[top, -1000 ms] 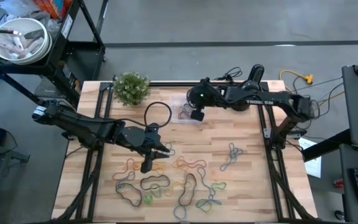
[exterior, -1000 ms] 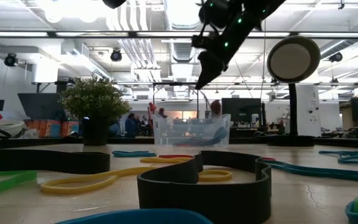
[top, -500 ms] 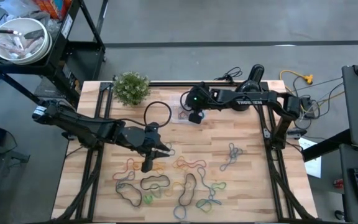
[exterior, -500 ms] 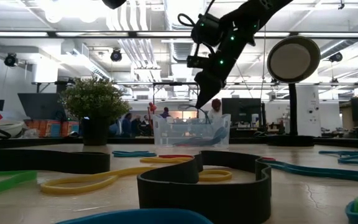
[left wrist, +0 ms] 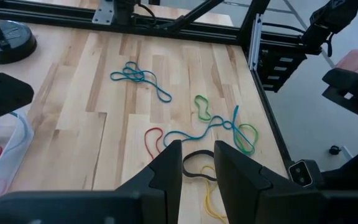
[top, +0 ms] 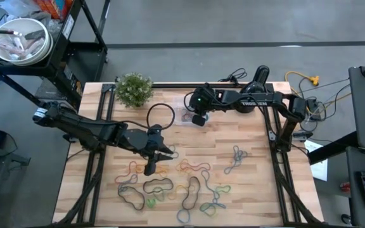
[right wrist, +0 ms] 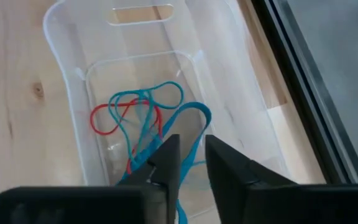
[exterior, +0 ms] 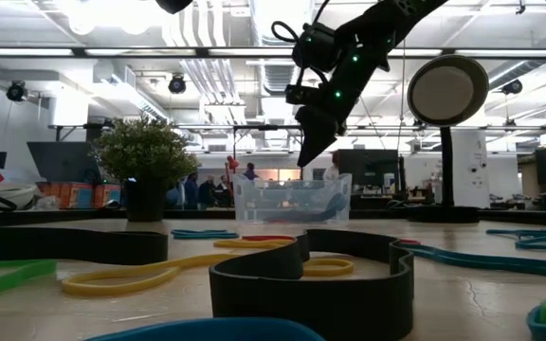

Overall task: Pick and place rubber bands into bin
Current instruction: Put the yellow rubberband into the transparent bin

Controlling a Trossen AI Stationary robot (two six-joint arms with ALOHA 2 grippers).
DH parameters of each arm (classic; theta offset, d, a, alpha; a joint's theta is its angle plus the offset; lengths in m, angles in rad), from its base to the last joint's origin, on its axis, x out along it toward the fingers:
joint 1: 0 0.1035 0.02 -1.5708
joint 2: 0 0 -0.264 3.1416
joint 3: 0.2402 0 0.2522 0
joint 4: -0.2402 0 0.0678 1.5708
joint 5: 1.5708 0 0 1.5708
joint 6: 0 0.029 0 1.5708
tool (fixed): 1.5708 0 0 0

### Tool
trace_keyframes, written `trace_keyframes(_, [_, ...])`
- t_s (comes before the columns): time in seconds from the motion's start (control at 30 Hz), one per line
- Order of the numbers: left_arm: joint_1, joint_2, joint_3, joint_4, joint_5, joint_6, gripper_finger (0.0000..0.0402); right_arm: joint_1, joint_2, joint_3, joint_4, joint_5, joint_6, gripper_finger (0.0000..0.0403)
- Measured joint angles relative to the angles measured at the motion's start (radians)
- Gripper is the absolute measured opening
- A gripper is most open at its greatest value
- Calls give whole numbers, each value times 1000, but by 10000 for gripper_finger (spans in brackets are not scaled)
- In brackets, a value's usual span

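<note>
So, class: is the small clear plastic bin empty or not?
Not empty: the small clear plastic bin holds blue rubber bands and a red one.

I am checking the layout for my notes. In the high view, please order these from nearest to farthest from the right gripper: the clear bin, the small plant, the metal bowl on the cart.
1. The bin: directly under the right gripper, at the table's far edge.
2. The small plant: on the table's far left corner.
3. The metal bowl: off the table, on the cart at upper left.

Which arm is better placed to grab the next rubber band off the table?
Left. Its pincer hangs right over the loose rubber bands, while the right pincer is above the bin.
</note>
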Motion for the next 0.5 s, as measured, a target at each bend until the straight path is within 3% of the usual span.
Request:
trace_keyframes(0.3, [0, 0, 0, -5, 0, 0, 77, 2, -7, 9, -12, -10, -5, 120])
trace_keyframes(0.5, [0, 0, 0, -106, 2, -38, 77, 11, -49, 38, -36, -129, -31, 125])
